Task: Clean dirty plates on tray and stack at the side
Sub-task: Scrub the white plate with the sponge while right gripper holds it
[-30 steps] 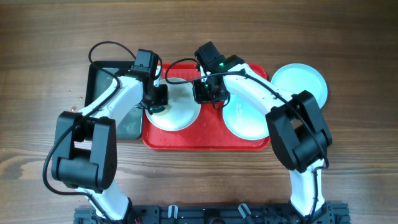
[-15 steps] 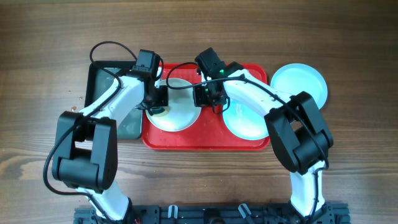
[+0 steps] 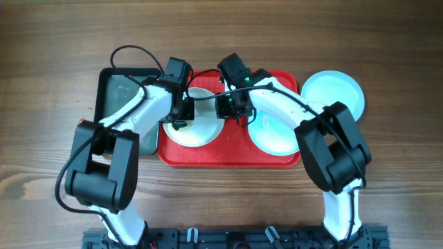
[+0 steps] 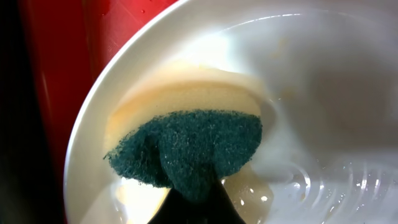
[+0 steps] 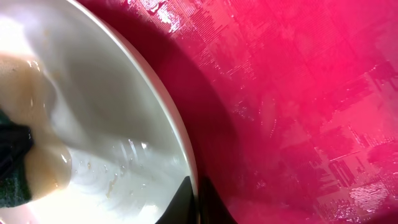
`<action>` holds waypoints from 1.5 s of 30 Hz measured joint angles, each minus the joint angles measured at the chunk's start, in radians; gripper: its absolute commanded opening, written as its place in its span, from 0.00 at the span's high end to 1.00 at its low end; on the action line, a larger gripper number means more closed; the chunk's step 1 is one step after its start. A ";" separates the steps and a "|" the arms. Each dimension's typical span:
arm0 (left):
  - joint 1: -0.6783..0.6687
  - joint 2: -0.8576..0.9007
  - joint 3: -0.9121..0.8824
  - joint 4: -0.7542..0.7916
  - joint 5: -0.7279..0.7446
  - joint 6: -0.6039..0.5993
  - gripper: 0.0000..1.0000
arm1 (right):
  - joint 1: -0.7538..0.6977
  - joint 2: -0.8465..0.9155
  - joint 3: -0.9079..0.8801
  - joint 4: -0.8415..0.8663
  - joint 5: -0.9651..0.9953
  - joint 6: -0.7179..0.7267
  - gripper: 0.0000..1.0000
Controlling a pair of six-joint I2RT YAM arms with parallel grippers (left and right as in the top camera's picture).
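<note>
A white plate sits on the left half of the red tray. My left gripper is shut on a sponge, yellow with a dark green scrub side, and presses it on the plate's wet inside. My right gripper is shut on the white plate's right rim. A turquoise plate lies on the tray's right half. Another turquoise plate lies on the table to the right of the tray.
A black tray with a grey cloth or water in it stands left of the red tray. The red tray floor is wet. Wooden table all round.
My left gripper has shifted right with the sponge, across the white plate. My right gripper stays on the plate's rim.
</note>
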State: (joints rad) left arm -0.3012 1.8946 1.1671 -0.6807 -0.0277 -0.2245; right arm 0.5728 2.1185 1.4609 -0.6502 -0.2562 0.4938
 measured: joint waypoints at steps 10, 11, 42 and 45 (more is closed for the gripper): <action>0.021 0.051 0.050 -0.015 0.433 0.058 0.96 | 0.000 0.000 0.000 -0.002 0.003 0.000 0.96; 0.025 0.052 0.061 -0.031 0.443 0.059 0.96 | 0.000 0.000 0.000 -0.002 0.003 0.000 0.96; 0.041 -0.044 -0.047 0.048 0.014 0.050 0.96 | 0.000 0.000 0.000 -0.002 0.003 0.000 0.96; 0.041 -0.044 -0.052 0.070 0.040 0.019 0.96 | 0.000 0.000 0.000 -0.002 0.003 0.000 0.96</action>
State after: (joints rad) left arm -0.2604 1.8507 1.1152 -0.6109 0.0120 -0.2050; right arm 0.5724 2.1181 1.4609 -0.6518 -0.2535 0.4938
